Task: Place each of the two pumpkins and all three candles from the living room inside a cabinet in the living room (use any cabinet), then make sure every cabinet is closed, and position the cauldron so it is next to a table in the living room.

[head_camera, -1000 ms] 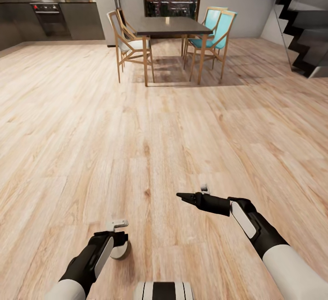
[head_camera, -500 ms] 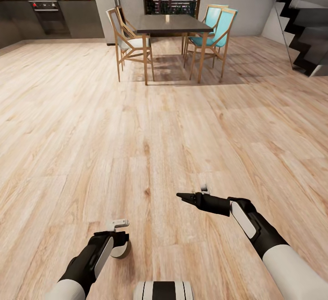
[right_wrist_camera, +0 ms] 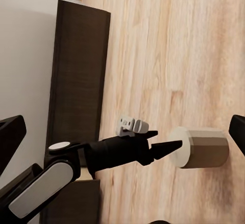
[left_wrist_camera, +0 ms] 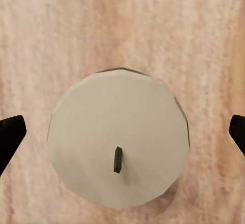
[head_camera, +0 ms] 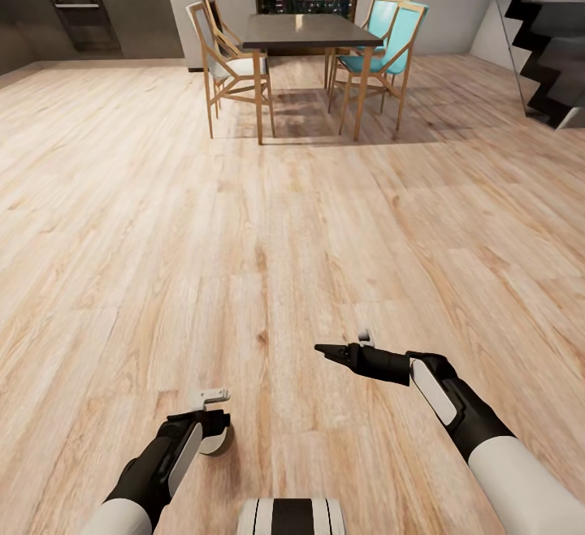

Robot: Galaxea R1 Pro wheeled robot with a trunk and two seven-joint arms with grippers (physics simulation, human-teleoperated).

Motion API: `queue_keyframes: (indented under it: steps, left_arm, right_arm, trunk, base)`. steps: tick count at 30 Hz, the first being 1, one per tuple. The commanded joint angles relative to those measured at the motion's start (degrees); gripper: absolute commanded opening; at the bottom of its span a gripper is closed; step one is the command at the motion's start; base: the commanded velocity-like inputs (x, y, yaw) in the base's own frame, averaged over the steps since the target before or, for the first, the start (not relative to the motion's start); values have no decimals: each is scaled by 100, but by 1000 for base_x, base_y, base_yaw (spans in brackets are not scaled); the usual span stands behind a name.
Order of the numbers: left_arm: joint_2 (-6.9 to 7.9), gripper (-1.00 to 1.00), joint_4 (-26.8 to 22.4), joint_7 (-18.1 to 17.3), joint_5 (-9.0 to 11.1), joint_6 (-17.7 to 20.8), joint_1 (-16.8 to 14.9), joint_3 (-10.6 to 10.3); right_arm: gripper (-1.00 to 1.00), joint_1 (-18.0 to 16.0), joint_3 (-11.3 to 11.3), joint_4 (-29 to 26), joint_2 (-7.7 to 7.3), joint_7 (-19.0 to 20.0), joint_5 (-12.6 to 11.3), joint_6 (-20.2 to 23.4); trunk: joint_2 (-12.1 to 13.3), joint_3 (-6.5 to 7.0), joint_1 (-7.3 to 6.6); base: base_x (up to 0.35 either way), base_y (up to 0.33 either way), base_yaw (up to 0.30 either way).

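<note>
Candle (left_wrist_camera: 117,142) pick-up looks like the step in hand. It is a short stubby cylinder with a pale flat top, a small dark wick and brownish sides, standing upright on the wooden floor (head_camera: 244,235) near the robot, on its left. The left gripper (left_wrist_camera: 122,132) hangs right over it with its fingers spread wide to either side, touching nothing. The next move probably calls for lowering straight down and closing around the sides. The right gripper (head_camera: 329,350) is also spread and empty. A dark cabinet (right_wrist_camera: 79,71) stands by the wall; a dining table (head_camera: 305,32) stands far ahead.
</note>
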Motion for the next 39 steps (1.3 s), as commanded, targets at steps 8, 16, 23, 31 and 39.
queue_keyframes:
  steps: [8,16,23,31,39]
  left_arm:
    - [3,100,-9,45,67,13,-1,-10]
    - [2,100,-9,46,72,14,-2,-10]
    - [6,100,-9,46,73,14,0,-10]
    - [4,100,-9,46,73,14,0,-4]
    - [3,100,-9,45,66,14,0,-6]
  right_arm:
    - [100,-3,14,13,-5,-13,-38,26]
    - [100,0,14,14,2,-16,-38,21]
    - [100,0,14,19,3,-21,-38,20]
    - [100,-4,14,20,3,-22,-38,20]
    - [100,-5,14,22,3,-22,-38,20]
  trunk:
    - [-2,-4,-1]
    - [-2,-4,-1]
    - [-2,-4,-1]
    - [-2,-4,-1]
    - [-2,-4,-1]
  base:
    - [0,0,0]
    - [28,0,0]
    - [44,11,0]
    - [6,34,0]
    - [0,97,0]
